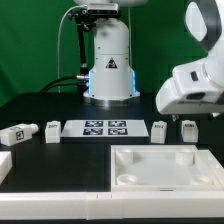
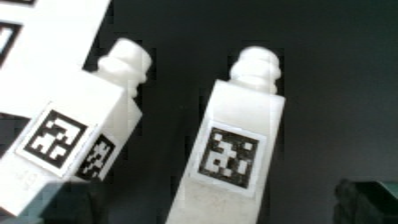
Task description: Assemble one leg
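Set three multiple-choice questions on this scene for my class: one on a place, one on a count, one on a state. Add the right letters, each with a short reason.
1. Where does the marker board lie?
A. flat on the table, in front of the robot base
B. propped upright against the back wall
C. on top of the robot base

2. How many tags does the marker board carry?
A. two
B. four
C. six

3. The leg farthest to the exterior view's left is:
A. held up in the air
B. snapped in two
C. lying on its side on the table

Answers:
1 A: the exterior view shows it flat on the black table, in front of the base.
2 B: four square tags sit in a two-by-two grid on it.
3 C: it rests lengthwise on the table with nothing gripping it.
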